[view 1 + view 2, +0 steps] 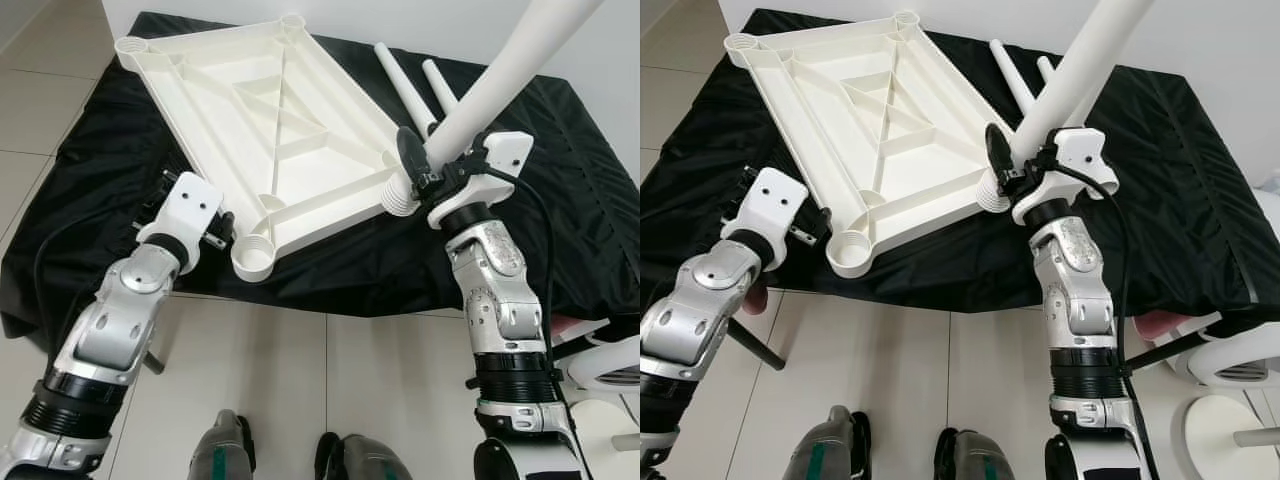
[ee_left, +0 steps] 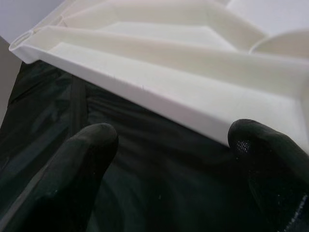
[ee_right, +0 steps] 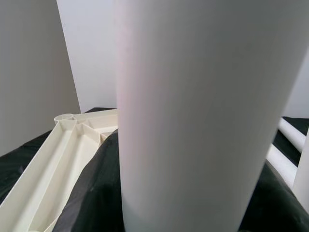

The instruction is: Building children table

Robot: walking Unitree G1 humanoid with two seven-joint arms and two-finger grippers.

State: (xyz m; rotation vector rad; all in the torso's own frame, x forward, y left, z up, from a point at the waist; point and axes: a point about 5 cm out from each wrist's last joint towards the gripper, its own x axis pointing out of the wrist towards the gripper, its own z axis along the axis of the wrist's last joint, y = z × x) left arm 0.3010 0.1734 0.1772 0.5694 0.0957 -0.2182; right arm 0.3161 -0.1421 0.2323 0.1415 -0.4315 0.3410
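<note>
From the left eye view, a white tabletop (image 1: 270,130) lies upside down on a black cloth (image 1: 560,170), its ribbed underside up and a threaded socket (image 1: 252,259) at the near corner; the right gripper (image 1: 425,160) clasps a white leg (image 1: 500,80) whose lower end meets the right-hand corner socket (image 1: 398,195), the leg slanting up and out of the frame; two spare legs (image 1: 410,90) lie on the cloth just beyond it; the left gripper (image 1: 222,232) sits at the tabletop's near edge beside the near socket, its fingers mostly hidden behind the white wrist housing; tiled floor (image 1: 290,380) and the robot's feet fill the bottom.

The right eye view adds a white object (image 1: 1230,370) at the right margin, cut off and hard to identify, and a dark rod (image 1: 755,345) below the left arm.

The left wrist view shows what the head cameras hide: two black fingertips (image 2: 82,164) spread well apart, with the tabletop's pale rim (image 2: 159,87) just beyond them and the cloth beneath; nothing lies between them.

In the right wrist view the leg (image 3: 203,111) is a broad white column, with the black fingers showing on both sides; behind it a corner of the tabletop (image 3: 67,140) and parts of the spare legs (image 3: 289,145) show against the wall (image 3: 29,72).
</note>
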